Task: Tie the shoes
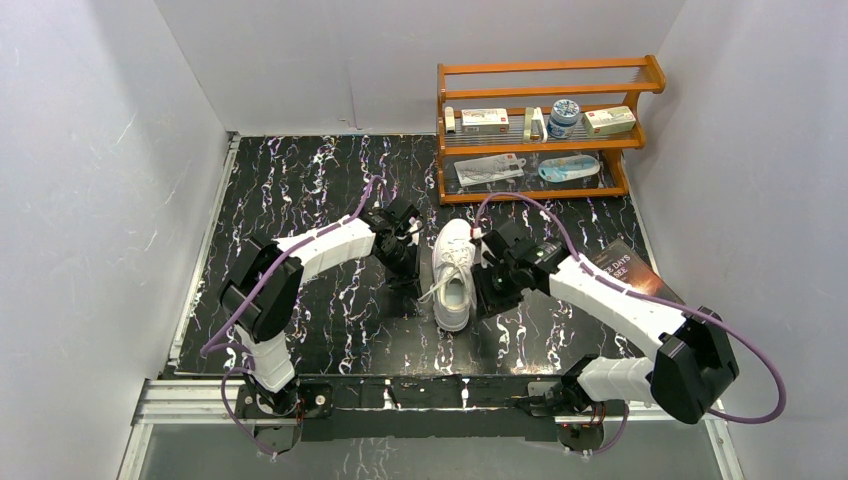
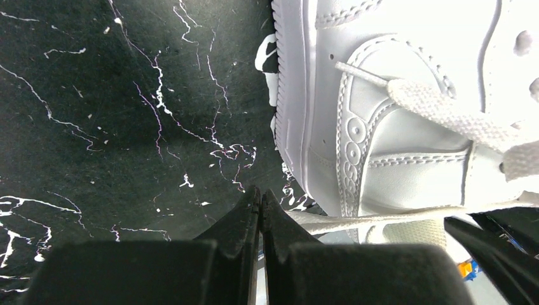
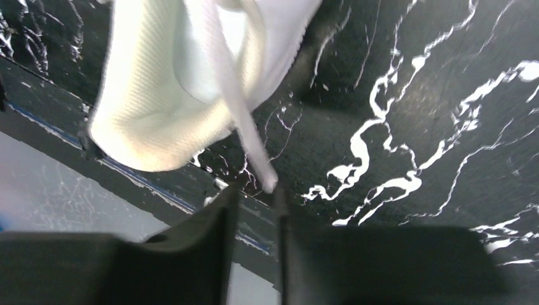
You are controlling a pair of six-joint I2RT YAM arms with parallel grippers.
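Note:
The white sneaker (image 1: 453, 275) lies mid-table, toe pointing to the far side, its laces loose. My left gripper (image 1: 407, 268) is just left of it. In the left wrist view the left gripper (image 2: 260, 194) is shut, tips together above the table beside the sneaker's sole (image 2: 293, 114). One lace (image 2: 394, 219) runs from the shoe to behind its right finger. My right gripper (image 1: 490, 278) is at the shoe's right side. In the right wrist view the right gripper (image 3: 255, 190) stands slightly open. A lace (image 3: 238, 108) hangs from the heel opening (image 3: 152, 108), its end at the jaw gap.
A wooden shelf (image 1: 545, 130) with small boxes and a jar stands at the back right. A dark paperback book (image 1: 625, 268) lies under my right forearm. White walls close in left, right and back. The table's near edge (image 3: 127, 184) shows in the right wrist view.

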